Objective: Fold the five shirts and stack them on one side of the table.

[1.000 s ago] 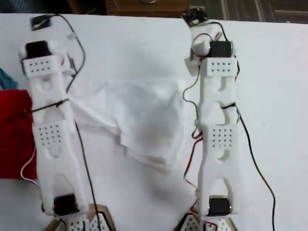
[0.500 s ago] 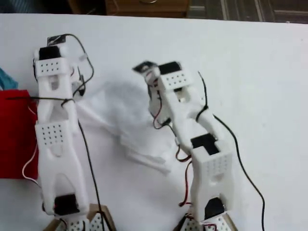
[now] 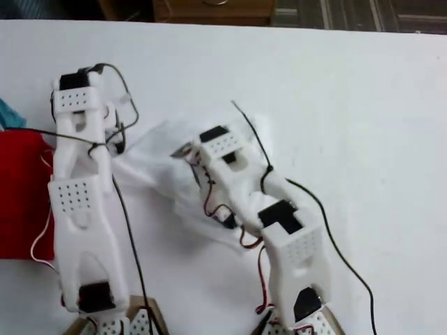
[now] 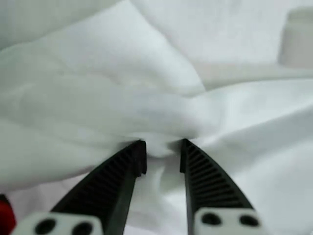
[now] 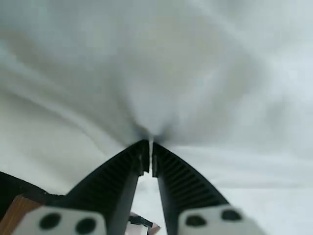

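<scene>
Cloth at left edge: we see a red shirt (image 3: 21, 188) lying by the desk's left border, with a sliver of teal cloth (image 3: 5, 115) just beyond it; we cannot tell whether either is folded.
Left pincer (image 4: 162, 155): tips narrowly apart with a pucker of the white shirt (image 3: 157, 150) caught between them; we read it as clamped on the cloth at the shirt's left side.
White shirt: mid-desk between the two arms, rumpled, partly hidden under the right arm (image 3: 293, 244); we judge the fold unfinished.
Right pincer (image 5: 150, 151): tips all but together, nipping a ridge of the same shirt, creases fanning out from the bite.
Risk, slip: each bite takes only a small pinch, so we expect a sharp pull could free the cloth from one side.
Risk, bunching: uneven travel of the two pincers would likely twist the shirt into a heap, not a flat fold.
Risk, contact: the right arm leans across toward the left arm (image 3: 80, 202); we judge a further sweep could bring them together or push cloth onto the red shirt.
Desk (image 3: 363, 105): white, plain and smooth; the white shirt barely stands out against it, so we find its edges hard to trace.
Room: wooden furniture (image 3: 209, 8) stands beyond the far edge.
</scene>
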Controlling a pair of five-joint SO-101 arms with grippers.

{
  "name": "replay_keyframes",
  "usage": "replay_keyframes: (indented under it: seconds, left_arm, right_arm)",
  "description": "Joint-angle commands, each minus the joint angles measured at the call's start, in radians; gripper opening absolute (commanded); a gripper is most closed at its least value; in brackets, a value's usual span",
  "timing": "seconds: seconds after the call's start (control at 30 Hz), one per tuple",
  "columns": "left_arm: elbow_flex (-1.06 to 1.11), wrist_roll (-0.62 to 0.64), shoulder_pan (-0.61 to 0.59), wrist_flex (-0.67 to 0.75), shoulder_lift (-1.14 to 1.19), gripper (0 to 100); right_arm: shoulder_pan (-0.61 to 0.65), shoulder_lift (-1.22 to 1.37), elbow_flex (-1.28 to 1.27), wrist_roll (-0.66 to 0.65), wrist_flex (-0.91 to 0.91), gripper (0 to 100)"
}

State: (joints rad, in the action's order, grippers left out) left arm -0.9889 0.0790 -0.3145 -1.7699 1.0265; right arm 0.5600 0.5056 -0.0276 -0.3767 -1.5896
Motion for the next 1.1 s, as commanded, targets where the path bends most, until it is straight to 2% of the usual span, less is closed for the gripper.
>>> replay_keyframes:
  seconds: [0.0, 0.37, 0.67, 0.8, 0.87, 0.97, 1.07]
  left_arm:
    - [0.008, -0.009, 0.0, -0.014, -0.035, 14]
    - [-0.028, -0.009, -0.002, -0.011, -0.038, 14]
    - [-0.213, -0.012, 0.009, -0.017, -0.058, 14]
    - [-0.171, -0.195, 0.098, -0.017, -0.143, 14]
    - [-0.15, -0.21, 0.124, -0.014, -0.186, 14]
    - [-0.151, -0.147, 0.112, -0.008, -0.219, 14]
    - [-0.15, -0.104, 0.057, 0.009, -0.218, 14]
  right_arm:
    - [-0.004, -0.028, -0.014, 0.011, -0.001, 1.9]
    - [-0.001, -0.045, -0.247, 0.011, 0.079, 1.9]
    - [-0.001, -0.325, -0.247, 0.003, -0.028, 1.9]
    - [-0.005, -0.409, -0.244, -0.008, -0.036, 1.9]
    - [-0.012, -0.433, -0.227, -0.064, -0.033, 1.9]
    - [-0.074, -0.435, -0.138, -0.11, -0.028, 1.9]
    - [-0.202, -0.394, -0.003, -0.112, 0.038, 1.9]
